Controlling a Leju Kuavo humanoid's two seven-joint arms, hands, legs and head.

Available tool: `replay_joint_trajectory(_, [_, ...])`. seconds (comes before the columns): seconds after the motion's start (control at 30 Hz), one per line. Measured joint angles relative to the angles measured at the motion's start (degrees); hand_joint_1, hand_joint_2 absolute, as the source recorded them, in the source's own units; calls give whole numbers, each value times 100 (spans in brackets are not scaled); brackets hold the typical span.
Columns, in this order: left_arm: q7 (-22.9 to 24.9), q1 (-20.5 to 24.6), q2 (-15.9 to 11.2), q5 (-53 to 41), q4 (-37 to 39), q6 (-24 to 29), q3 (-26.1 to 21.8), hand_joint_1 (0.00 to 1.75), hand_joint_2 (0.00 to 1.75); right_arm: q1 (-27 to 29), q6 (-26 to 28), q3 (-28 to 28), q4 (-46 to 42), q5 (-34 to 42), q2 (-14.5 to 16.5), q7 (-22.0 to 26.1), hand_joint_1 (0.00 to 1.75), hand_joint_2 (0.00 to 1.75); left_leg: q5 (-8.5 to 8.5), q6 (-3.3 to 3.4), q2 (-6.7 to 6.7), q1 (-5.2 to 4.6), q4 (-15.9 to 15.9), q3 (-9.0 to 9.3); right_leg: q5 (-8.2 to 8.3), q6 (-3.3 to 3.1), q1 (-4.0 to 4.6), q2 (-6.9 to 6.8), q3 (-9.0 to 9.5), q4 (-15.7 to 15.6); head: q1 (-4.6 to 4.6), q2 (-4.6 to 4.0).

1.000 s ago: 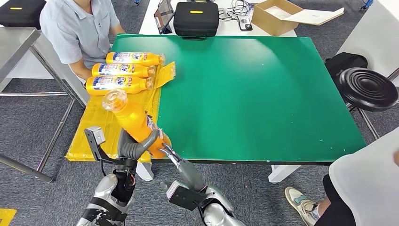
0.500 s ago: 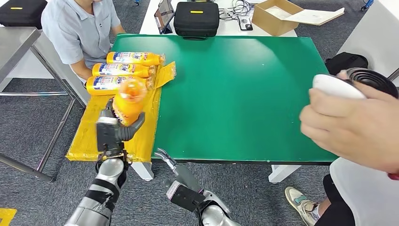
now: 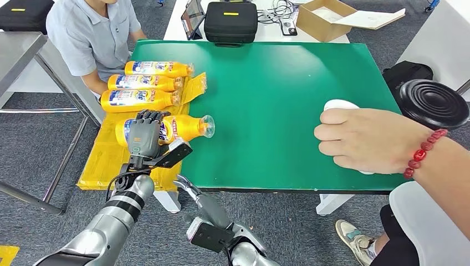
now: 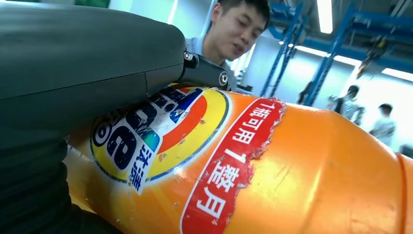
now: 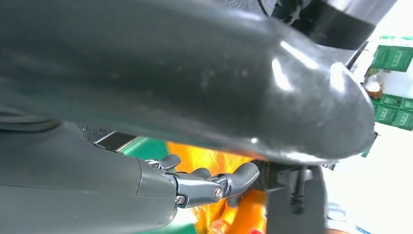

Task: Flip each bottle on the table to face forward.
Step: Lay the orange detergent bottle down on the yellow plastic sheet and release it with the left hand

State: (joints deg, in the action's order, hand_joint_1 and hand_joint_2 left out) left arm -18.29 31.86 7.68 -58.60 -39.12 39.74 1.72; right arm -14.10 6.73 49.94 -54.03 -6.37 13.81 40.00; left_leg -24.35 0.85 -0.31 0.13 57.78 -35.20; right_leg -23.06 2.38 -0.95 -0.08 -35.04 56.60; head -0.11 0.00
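The left hand (image 3: 145, 136) grips an orange detergent bottle (image 3: 177, 127) across its body, dark fingers (image 3: 148, 116) curled over the top of it and the thick thumb on the near side. The bottle is held on its side in the air, partly over the yellow plastic sheet (image 3: 105, 158) and partly over the edge of the green table mat (image 3: 288, 105), its clear cap end pointing to the robot's right. In the left wrist view the same bottle (image 4: 272, 170) sits close against the hand (image 4: 73, 63), showing a round blue, yellow and orange logo and a red label strip with white Chinese characters. Three more orange detergent bottles (image 3: 147, 83) lie on their sides in a row on the far part of the yellow sheet, labels up, caps toward the mat, next to a seated person in a grey shirt (image 3: 91, 33). The right hand (image 3: 191, 191) is held in front of the near table edge, holding nothing, its fingers spread and slightly bent; the right wrist view shows its metal-jointed fingers (image 5: 214, 183) loosely curved with orange behind them. On the robot's right, another person's hand (image 3: 366, 138), with a red bead bracelet (image 3: 424, 152) at the wrist, holds a white object (image 3: 339, 104) above the mat. Beyond the mat stand a black case (image 3: 231, 22) and an open cardboard box (image 3: 327, 19); a black round stool (image 3: 434, 104) stands to the right.
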Motion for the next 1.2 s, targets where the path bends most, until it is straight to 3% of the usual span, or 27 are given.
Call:
replay_joint_trajectory(0.13, [711, 186, -3, -991, 463, 7, -54, 175, 175, -30, 69, 78, -2, 29, 0, 0, 0, 0, 0, 0, 1, 0, 0, -1, 0, 0, 0, 1, 0, 0, 0, 0])
replay_joint_trajectory(0.33, [1142, 412, -7, -1406, 982, -46, -40, 175, 175, -61, 91, 159, -2, 40, 0, 0, 0, 0, 0, 0, -1, 0, 0, -1, 0, 0, -1, 0, 1, 0, 0, 0])
replay_joint_trajectory(0.5, [1607, 576, -4, -1680, 1451, -499, 72, 175, 175, -103, 36, 213, 0, 81, 1, 0, 0, 0, 0, 0, 1, 0, 0, -1, 0, 0, 0, 1, 0, 0, 0, 0])
replay_joint_trajectory(0.63, [1711, 623, 4, -1636, 1687, -932, 110, 172, 175, -123, -14, 221, 0, 117, 4, 0, 0, 0, 0, 0, 1, 0, 0, -1, 0, 0, 0, 1, 0, 0, 0, 0])
replay_joint_trajectory(0.67, [1707, 631, 8, -1603, 1726, -1021, 110, 145, 175, -125, -16, 221, 0, 119, 4, 0, 0, 0, 0, 0, 1, 0, 0, -1, 0, 0, 0, 1, 0, 0, 0, 0])
replay_joint_trajectory(0.77, [1676, 673, 20, -1505, 1800, -1210, 109, 19, 175, -127, -19, 221, 0, 119, 4, 0, 0, 0, 0, 0, 0, 0, 0, -1, 0, 0, -1, 0, 0, 0, 0, 0])
replay_joint_trajectory(0.8, [1658, 693, 25, -1469, 1817, -1287, 108, 3, 175, -127, -19, 221, 0, 119, 4, 0, 0, 0, 0, 0, 0, 0, 0, -1, 0, 0, -1, 0, 1, 0, 0, 0])
replay_joint_trajectory(1.2, [1190, 869, 55, -677, 1879, -2372, -11, 0, 175, -127, -44, 221, 2, 90, 4, 0, 0, 0, 0, 0, -4, 0, 0, 8, 0, 0, -1, -1, 12, 0, -1, 0])
